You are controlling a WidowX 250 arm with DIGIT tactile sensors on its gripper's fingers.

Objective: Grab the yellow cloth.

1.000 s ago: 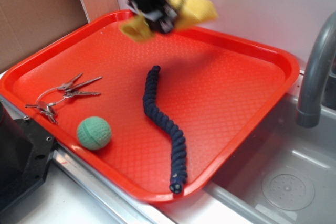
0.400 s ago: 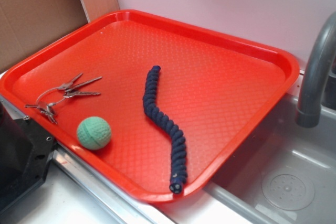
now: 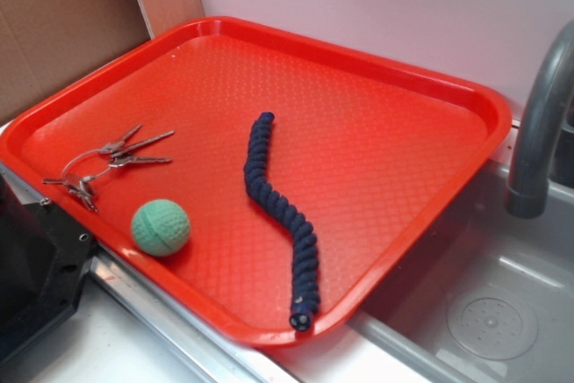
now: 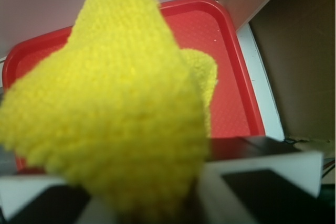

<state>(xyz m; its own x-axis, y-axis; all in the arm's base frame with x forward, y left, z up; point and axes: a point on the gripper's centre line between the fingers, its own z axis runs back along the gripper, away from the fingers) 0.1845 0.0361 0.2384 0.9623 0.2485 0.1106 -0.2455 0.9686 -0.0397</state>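
Wrist view is about half filled by the yellow cloth (image 4: 115,119), a terry-textured bunch seen out of focus and hanging just before the lens, well above the red tray (image 4: 231,66) that shows behind it. The lower end of the cloth is pinched between the two white gripper (image 4: 157,203) fingers (image 4: 262,174), which are closed on it at the bottom of the frame. A smaller fold of the cloth is seen to the right of the main bunch.

Neither cloth nor gripper is seen in the exterior view. On the tray (image 3: 484,105) a navy braided rope (image 3: 280,208) is laid in a loose curve from the middle toward the near rim. A green ball (image 3: 161,227) is rested near the front left rim, with a bunch of keys (image 3: 106,161) just behind it. A grey faucet (image 3: 538,123) and a sink basin (image 3: 484,311) are seen to the right of the tray.
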